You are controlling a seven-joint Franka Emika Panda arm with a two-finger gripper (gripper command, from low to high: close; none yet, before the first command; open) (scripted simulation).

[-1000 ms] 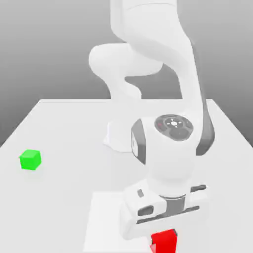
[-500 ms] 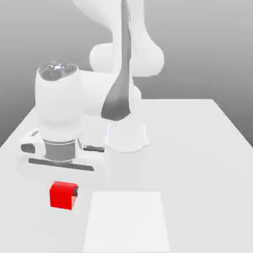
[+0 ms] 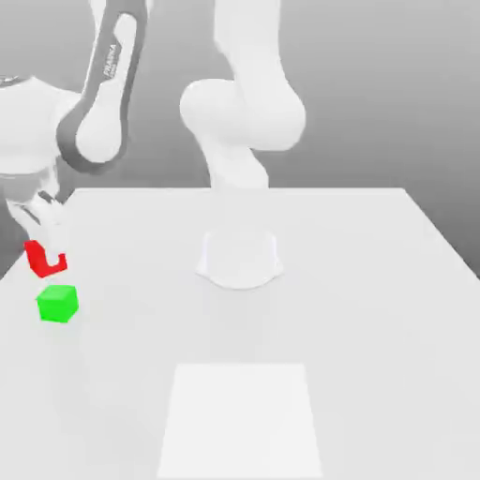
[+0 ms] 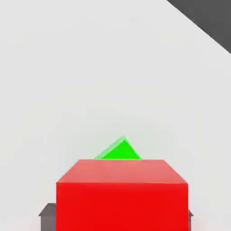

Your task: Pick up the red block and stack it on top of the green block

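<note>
The red block [image 3: 42,258] hangs in the air at the exterior view's left, and my gripper [image 3: 45,251] is shut on it. Just below it and slightly toward the exterior view's right, the green block [image 3: 57,304] rests on the white table; a small gap separates the two. In the hand view the red block [image 4: 122,194] fills the near part between the dark fingertips [image 4: 47,211]. Behind the red block's top edge, one corner of the green block [image 4: 118,151] peeks out.
The arm's white round base [image 3: 239,258] stands mid-table. A paler square patch [image 3: 239,417] lies on the table [image 3: 375,281] toward the front. The table's left edge runs close to the green block.
The arm has swung from the front right across to the exterior view's left, carrying the red block. The block now hangs just above the green block, which has not moved.
</note>
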